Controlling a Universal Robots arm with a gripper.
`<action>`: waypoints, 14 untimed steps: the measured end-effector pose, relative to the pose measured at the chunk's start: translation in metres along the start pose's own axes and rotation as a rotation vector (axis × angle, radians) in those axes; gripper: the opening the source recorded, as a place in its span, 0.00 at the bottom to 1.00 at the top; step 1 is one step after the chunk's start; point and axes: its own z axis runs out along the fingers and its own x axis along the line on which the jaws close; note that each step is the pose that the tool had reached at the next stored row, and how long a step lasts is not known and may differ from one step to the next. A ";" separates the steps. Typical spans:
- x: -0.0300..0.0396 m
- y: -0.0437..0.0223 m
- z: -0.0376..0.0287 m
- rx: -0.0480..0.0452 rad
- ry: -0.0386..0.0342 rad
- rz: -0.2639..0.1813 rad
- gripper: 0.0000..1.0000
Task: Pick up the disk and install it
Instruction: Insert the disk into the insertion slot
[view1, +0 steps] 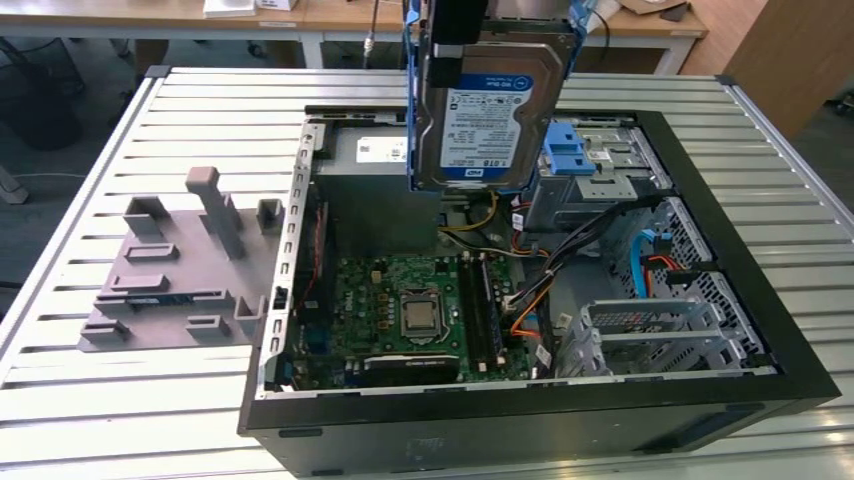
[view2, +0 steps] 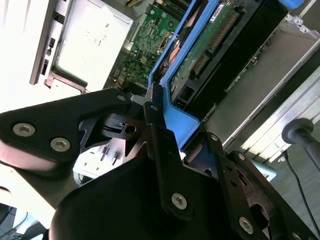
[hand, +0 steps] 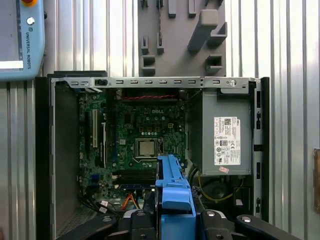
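Note:
The disk (view1: 487, 110), a silver hard drive with a blue-and-white label and a blue bracket round its edges, hangs upright in the air above the back of the open computer case (view1: 747, 300). My gripper (view1: 457, 28) comes down from above and is shut on the disk's top edge. In the second wrist view the black fingers (view2: 160, 150) clamp the blue bracket (view2: 175, 117), and the disk's circuit-board side (view2: 210, 45) runs away from them. The first wrist view looks down past the bracket (hand: 173, 192) into the case.
Inside the case lie the green motherboard (view1: 407, 310), the grey power supply box (hand: 225, 135), and a blue-latched drive cage (view1: 594, 160) at the exterior view's right. A grey fixture plate (view1: 174, 280) lies on the slatted table (view1: 120, 400). A pendant (hand: 20, 40) rests beside the case.

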 end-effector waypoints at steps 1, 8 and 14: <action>0.0031 -0.0001 0.0001 0.0000 -0.0001 0.000 0.36; 0.0230 -0.0007 0.0003 0.0000 0.0000 0.004 0.36; 0.0366 -0.0012 0.0004 0.0001 0.0000 0.007 0.36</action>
